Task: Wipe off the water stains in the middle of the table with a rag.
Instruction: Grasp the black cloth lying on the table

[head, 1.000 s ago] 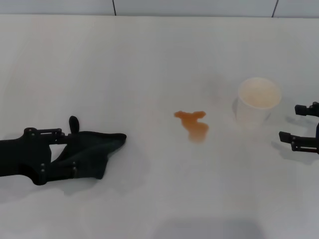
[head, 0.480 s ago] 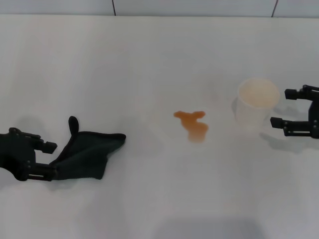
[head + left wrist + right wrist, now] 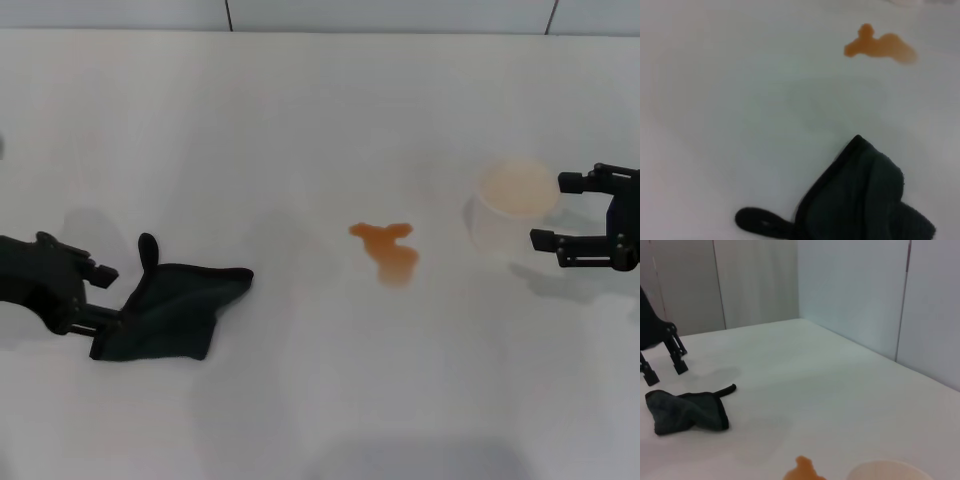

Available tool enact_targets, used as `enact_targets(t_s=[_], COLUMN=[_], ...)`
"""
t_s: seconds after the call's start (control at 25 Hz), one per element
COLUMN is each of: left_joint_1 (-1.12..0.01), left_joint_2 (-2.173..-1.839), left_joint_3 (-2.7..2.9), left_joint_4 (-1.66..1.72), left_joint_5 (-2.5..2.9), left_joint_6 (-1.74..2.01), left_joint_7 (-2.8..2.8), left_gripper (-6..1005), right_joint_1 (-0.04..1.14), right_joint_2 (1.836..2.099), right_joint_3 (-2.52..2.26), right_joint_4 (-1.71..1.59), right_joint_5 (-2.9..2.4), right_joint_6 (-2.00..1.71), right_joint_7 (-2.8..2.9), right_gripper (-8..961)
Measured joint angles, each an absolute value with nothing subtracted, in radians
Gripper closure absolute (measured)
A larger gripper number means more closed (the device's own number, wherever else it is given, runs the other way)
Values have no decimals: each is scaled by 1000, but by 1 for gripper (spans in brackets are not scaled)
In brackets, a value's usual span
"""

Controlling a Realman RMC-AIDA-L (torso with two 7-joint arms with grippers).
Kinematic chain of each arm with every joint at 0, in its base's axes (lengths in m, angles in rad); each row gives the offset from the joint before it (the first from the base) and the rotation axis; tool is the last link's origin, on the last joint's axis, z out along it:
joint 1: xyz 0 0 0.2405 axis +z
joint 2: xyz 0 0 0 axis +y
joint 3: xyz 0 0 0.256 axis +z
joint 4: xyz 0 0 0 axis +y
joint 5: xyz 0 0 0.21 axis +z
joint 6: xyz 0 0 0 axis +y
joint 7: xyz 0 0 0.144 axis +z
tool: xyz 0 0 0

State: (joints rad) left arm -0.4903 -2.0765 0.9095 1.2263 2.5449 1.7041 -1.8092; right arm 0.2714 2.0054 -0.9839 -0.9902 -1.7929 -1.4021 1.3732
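The rag (image 3: 172,308) lies crumpled at the left of the table (image 3: 300,120), its loop tab (image 3: 148,248) pointing away from me. My left gripper (image 3: 100,297) is open at the rag's left edge; the right wrist view shows its fingers (image 3: 678,365) raised just off the rag (image 3: 685,410). The orange-brown water stains (image 3: 386,248) sit mid-table, well right of the rag, and also show in the left wrist view (image 3: 880,46) beyond the rag (image 3: 865,200). My right gripper (image 3: 553,211) is open, close against the right side of a whitish cup (image 3: 515,198).
The whitish cup stands right of the stains, about a hand's width away. A wall with panel seams (image 3: 228,14) runs along the table's far edge. Bare white surface lies between the rag and the stains.
My left gripper has come down toward the rag's left edge, with the rag still lying in place. My right gripper has moved in from the right edge up to the cup.
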Motion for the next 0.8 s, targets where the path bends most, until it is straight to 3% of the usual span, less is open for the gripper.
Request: enact_targets(t_s=[0.6, 0.8], left_joint_1=[-526, -526], left_joint_2=[-2080, -2080], left_joint_3=[1008, 1031], left_joint_4=[1123, 1123], left_joint_5=[2544, 2543], left_joint_6=[1616, 1614], left_joint_7=[-1809, -1809], left_gripper=[358, 468], right_joint_1=[280, 283], right_joint_2=[2008, 2008], right_joint_3=[-999, -1002], right_joint_4=[-984, -984], right_joint_5=[-1789, -1789], right_joint_6=[-1384, -1378], right_joint_7=[1374, 1373], right_gripper=[110, 110])
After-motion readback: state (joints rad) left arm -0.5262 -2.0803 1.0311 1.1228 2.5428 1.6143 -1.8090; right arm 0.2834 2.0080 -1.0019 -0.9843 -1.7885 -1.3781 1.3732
